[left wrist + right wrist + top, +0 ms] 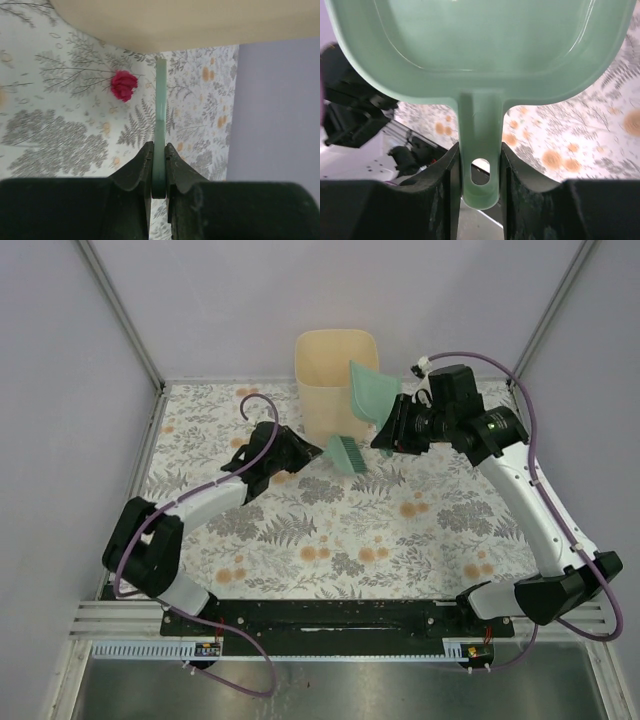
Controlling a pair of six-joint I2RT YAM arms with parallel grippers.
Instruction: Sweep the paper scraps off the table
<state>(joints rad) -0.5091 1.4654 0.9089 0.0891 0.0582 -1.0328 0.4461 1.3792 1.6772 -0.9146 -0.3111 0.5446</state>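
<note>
Lilac walls, metal rails, and a worktop [300, 540] under white cloth printed with grey leaves and orange flowers. At the far middle, a beige bin [335, 365]. In the left jaws, pinched nearly closed, the thin handle of a green brush [347, 453], bristle head low, just in front of the bin. In the right jaws, clamped tight, the handle of a green dustpan [480, 45], raised and tipped at the bin's right rim, off the cloth. Nothing to see in the part of the pan on show.

Only one of the paper scraps [123, 85] in sight, from the left wrist: a magenta ball on the cloth, just left of the brush handle, not touching it, near the bin's foot. Not made out from overhead; perhaps hidden behind the left arm [215, 495].

Likely trouble from here:
- **Sweeping with the pan aloft:** nowhere to catch so light a ball, apt to roll behind the bin or skip toward the rails.
- **Pressing too hard:** risk of rucking the cloth, or of twisting the slim handle between the jaws.
- **Swinging wide:** a knock to the bin, or to the right arm [520, 480] close by.
</note>
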